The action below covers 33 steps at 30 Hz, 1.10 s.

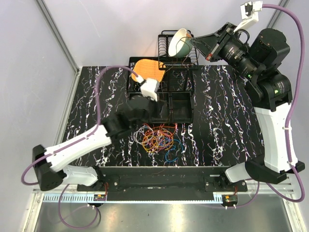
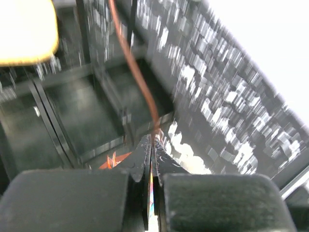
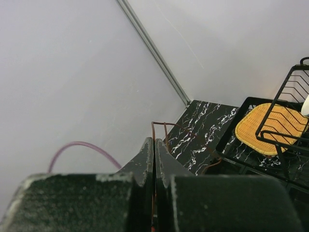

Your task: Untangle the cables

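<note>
Left gripper [image 2: 151, 141], mid-frame in the top view, is clenched on a brown cable [image 2: 137, 72]. The right gripper [image 3: 154, 143], upper right, pinches a red-brown wire [image 3: 166, 124]. Loose cables [image 1: 157, 137] lie heaped at center.

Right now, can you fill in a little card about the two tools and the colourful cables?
left tool: shut on a brown cable, by the black tray
right tool: shut on a brown cable, raised near the wire rack
same cable in both tools: cannot tell
cable pile: tangled heap on the table, in front of the tray
bowl: tipped in the wire rack
</note>
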### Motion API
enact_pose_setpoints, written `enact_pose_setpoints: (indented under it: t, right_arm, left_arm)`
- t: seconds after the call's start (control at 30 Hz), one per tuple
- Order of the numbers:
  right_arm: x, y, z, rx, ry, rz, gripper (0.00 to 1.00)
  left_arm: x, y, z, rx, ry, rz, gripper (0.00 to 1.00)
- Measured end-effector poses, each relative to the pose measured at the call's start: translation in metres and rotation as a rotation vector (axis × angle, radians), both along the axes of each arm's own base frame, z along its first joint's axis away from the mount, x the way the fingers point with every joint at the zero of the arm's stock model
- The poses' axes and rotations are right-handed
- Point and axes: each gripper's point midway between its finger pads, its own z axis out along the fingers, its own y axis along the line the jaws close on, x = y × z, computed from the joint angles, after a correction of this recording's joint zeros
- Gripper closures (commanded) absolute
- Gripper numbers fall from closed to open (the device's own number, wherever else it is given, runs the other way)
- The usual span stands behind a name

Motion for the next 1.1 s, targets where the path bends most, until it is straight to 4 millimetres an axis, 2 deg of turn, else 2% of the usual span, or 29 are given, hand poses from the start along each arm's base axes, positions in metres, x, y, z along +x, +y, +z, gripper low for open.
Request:
enact_pose_setpoints:
  t: [0.03,0.07,0.1,0.13,0.17,0.2,0.3,0.33,0.43,0.5,0.57,0.7,0.8,0.83,0.87,0.9,0.93,1.03,1.1]
  right_arm:
    - [0.001,0.000,0.000,0.000,0.001,-0.005,1.00]
    - [0.002,-0.001,0.000,0.001,0.002,-0.007,1.00]
    - [0.003,-0.001,-0.001,0.001,0.003,-0.011,1.00]
    - [0.004,0.000,-0.001,0.001,0.004,-0.011,1.00]
    - [0.005,0.000,0.000,0.001,0.004,-0.012,1.00]
    - [0.006,0.001,-0.001,0.000,0.005,-0.012,1.00]
    - [0.010,0.002,-0.003,-0.002,0.012,-0.013,1.00]
    - [0.012,0.003,-0.003,-0.004,0.014,-0.013,1.00]
    - [0.014,0.004,-0.005,-0.006,0.020,-0.013,1.00]
    - [0.015,0.005,-0.006,-0.008,0.024,-0.013,1.00]
    - [0.016,0.005,-0.006,-0.008,0.027,-0.013,1.00]
    - [0.016,0.005,-0.007,-0.005,0.033,-0.011,1.00]
    - [0.016,0.005,-0.007,-0.004,0.036,-0.011,1.00]
    - [0.016,0.005,-0.007,-0.004,0.036,-0.011,1.00]
    - [0.016,0.005,-0.007,-0.004,0.036,-0.012,1.00]
    - [0.016,0.005,-0.007,-0.004,0.035,-0.011,1.00]
    - [0.015,0.005,-0.007,-0.004,0.035,-0.012,1.00]
    - [0.015,0.005,-0.007,-0.003,0.034,-0.012,1.00]
    - [0.015,0.005,-0.007,-0.004,0.035,-0.012,1.00]
  left_arm:
    - [0.000,0.003,0.018,-0.023,-0.032,0.001,0.53]
    - [-0.001,0.005,0.033,-0.041,-0.058,-0.001,0.42]
    - [-0.002,0.007,0.043,-0.052,-0.080,-0.003,0.33]
    - [-0.003,0.009,0.047,-0.061,-0.091,-0.004,0.28]
    - [-0.004,0.011,0.046,-0.063,-0.093,-0.007,0.22]
    - [-0.005,0.011,0.040,-0.052,-0.091,-0.010,0.21]
    - [-0.010,0.012,-0.011,0.005,-0.041,-0.033,0.19]
    - [-0.015,0.014,-0.042,0.044,-0.004,-0.049,0.19]
    - [-0.031,0.028,-0.116,0.160,0.098,-0.076,0.19]
    - [-0.036,0.034,-0.141,0.203,0.136,-0.084,0.19]
    - [-0.039,0.033,-0.152,0.215,0.152,-0.093,0.20]
    - [-0.032,0.020,-0.149,0.174,0.128,-0.104,0.22]
    - [-0.027,0.013,-0.158,0.176,0.130,-0.104,0.32]
    - [-0.026,0.011,-0.163,0.183,0.135,-0.105,0.40]
    - [-0.025,0.009,-0.169,0.194,0.143,-0.105,0.51]
    - [-0.025,0.008,-0.174,0.198,0.151,-0.104,0.72]
    - [-0.024,0.006,-0.180,0.208,0.159,-0.106,1.00]
    - [-0.021,0.002,-0.192,0.233,0.181,-0.104,1.00]
    - [-0.021,0.000,-0.193,0.237,0.184,-0.105,1.00]
